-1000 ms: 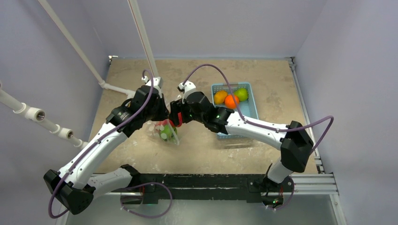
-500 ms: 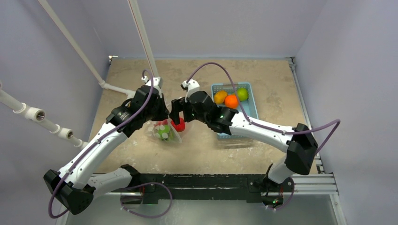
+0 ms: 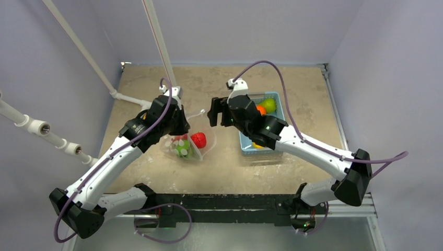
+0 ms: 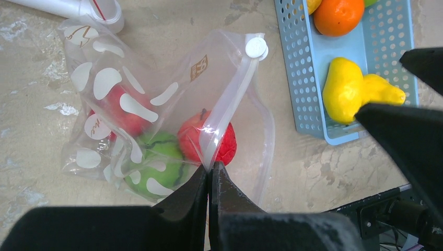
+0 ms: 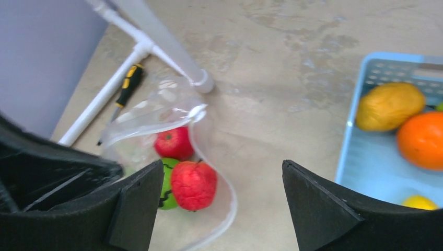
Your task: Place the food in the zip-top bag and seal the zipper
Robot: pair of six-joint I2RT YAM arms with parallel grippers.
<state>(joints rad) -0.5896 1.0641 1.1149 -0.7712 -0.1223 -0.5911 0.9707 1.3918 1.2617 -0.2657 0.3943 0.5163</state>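
**A:** Where is the zip-top bag (image 4: 156, 89) now?

**B:** It lies on the table (image 3: 292, 89), in the left half of the left wrist view, with a red fruit (image 4: 211, 138) and a green fruit (image 4: 156, 167) inside. The left tool (image 4: 211, 175) is pinched together on the middle of one side of the zipper (image 4: 230, 99).

**A:** And the right tool (image 5: 224, 196)?

**B:** Its jaws stand wide apart with nothing between them, near the blue basket (image 4: 397, 63). I think it should take the orange fruit (image 5: 420, 138). It should come straight down, close around the widest part, and stay off the basket wall.

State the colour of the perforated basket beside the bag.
Light blue. The basket shows best in the left wrist view.
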